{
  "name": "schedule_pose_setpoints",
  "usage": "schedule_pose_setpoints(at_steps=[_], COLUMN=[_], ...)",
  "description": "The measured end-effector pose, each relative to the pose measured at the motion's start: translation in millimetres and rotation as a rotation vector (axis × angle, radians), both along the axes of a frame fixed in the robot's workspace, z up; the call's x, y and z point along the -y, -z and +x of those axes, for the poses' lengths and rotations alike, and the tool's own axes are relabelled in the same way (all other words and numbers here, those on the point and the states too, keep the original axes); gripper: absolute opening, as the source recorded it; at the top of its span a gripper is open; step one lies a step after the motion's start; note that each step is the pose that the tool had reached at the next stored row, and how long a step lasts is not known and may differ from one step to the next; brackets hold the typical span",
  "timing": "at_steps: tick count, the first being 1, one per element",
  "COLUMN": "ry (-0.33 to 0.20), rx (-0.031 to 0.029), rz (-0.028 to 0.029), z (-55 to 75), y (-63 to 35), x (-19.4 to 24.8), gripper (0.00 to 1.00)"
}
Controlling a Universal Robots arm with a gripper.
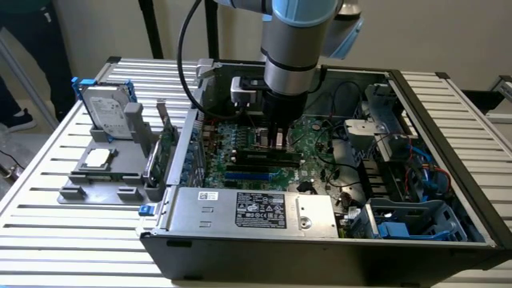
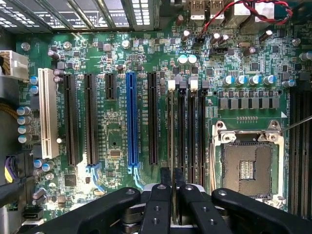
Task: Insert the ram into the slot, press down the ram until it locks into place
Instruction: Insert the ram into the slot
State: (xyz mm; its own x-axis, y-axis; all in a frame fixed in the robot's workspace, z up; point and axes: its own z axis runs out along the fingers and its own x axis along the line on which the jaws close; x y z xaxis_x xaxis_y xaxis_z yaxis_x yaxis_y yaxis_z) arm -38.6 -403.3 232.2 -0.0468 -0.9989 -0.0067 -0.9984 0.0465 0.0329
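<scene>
My gripper (image 1: 276,143) reaches straight down into the open computer case, over the bank of black memory sockets on the green motherboard (image 2: 117,136). In the wrist view the ram (image 2: 170,126) appears edge-on as a thin strip standing upright along the slot (image 2: 171,93), the one of several parallel black strips nearest the long black card socket. The two black fingertips (image 2: 165,176) sit close on either side of the ram's upper edge, so the gripper (image 2: 171,174) is shut on it. The slot's near end is hidden behind the fingers.
A neighbouring empty memory socket (image 2: 182,131) lies right beside the ram. Around it are the blue socket (image 2: 130,122), the silver processor socket (image 2: 247,168), the power supply (image 1: 248,207) and a drive cage with cables (image 1: 400,156). A hard drive (image 1: 108,111) stands outside the case.
</scene>
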Motion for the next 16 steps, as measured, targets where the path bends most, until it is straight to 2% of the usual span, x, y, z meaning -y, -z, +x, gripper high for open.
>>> schedule_pose_setpoints(at_steps=[16], ry=[-0.001], rx=[-0.0001], rz=[0.0000], z=[-0.3], y=[3.1], x=[-2.8], gripper=[0.13])
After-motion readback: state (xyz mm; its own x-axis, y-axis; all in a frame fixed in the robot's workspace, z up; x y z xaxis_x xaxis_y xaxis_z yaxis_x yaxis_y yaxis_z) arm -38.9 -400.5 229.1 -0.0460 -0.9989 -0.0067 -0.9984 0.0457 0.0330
